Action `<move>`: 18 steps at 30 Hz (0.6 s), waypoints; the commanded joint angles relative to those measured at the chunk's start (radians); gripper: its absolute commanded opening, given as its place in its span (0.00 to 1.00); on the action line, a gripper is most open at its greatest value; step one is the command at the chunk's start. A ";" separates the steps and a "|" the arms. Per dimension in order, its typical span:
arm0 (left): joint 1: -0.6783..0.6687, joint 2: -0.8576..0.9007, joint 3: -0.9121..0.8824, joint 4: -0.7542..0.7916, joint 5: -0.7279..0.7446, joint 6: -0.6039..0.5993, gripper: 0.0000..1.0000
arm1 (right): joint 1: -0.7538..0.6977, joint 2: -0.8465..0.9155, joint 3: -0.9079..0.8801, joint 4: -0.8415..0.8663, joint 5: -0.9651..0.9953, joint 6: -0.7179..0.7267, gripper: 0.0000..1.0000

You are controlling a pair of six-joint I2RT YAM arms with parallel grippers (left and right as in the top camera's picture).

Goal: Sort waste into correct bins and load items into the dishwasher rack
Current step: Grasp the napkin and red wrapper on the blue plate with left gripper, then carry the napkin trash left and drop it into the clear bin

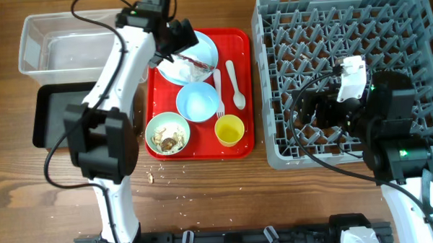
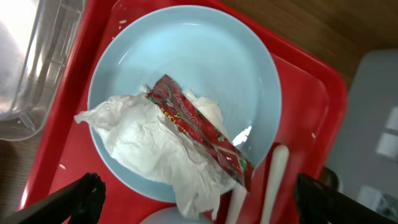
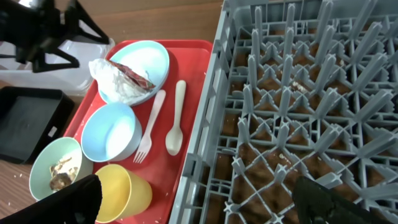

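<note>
The pale blue plate (image 1: 205, 44) lies at the back of the red tray and holds the crumpled white napkin (image 1: 176, 69) and the red-and-white wrapper (image 1: 197, 62). My left gripper (image 1: 176, 38) hovers open above the plate. In the left wrist view its fingers (image 2: 199, 191) straddle the napkin (image 2: 140, 143) and wrapper (image 2: 199, 130) without touching them. The small blue bowl (image 1: 198, 102), the green bowl with food scraps (image 1: 167, 132), the yellow cup (image 1: 230, 130), the fork (image 1: 218, 92) and the spoon (image 1: 235, 85) sit on the tray. My right gripper (image 3: 196, 196) is open and empty over the grey rack's (image 1: 343, 30) left half.
The clear tub (image 1: 55, 44) stands at the back left, with the black tray (image 1: 54, 116) in front of it. The flat red tray (image 1: 240, 146) lies between the bins and the rack. Crumbs (image 1: 150, 176) are scattered on the wooden table in front of the tray.
</note>
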 commanded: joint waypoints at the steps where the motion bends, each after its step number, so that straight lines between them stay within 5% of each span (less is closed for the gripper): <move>1: -0.052 0.102 0.016 0.024 -0.087 -0.080 0.98 | -0.003 0.035 0.022 -0.019 -0.013 0.015 1.00; 6: -0.075 0.208 0.016 0.037 -0.135 -0.172 0.91 | -0.003 0.123 0.022 -0.064 -0.014 0.014 1.00; 9: -0.075 0.232 0.016 0.043 -0.135 -0.172 0.60 | -0.003 0.152 0.022 -0.067 -0.025 0.016 1.00; 12: -0.075 0.240 0.016 0.051 -0.135 -0.172 0.40 | -0.003 0.158 0.022 -0.067 -0.032 0.016 1.00; 14: -0.075 0.243 0.016 0.055 -0.134 -0.172 0.10 | -0.003 0.158 0.022 -0.067 -0.032 0.015 1.00; 18: -0.072 0.213 0.027 0.061 -0.126 -0.167 0.04 | -0.003 0.158 0.022 -0.067 -0.032 0.015 1.00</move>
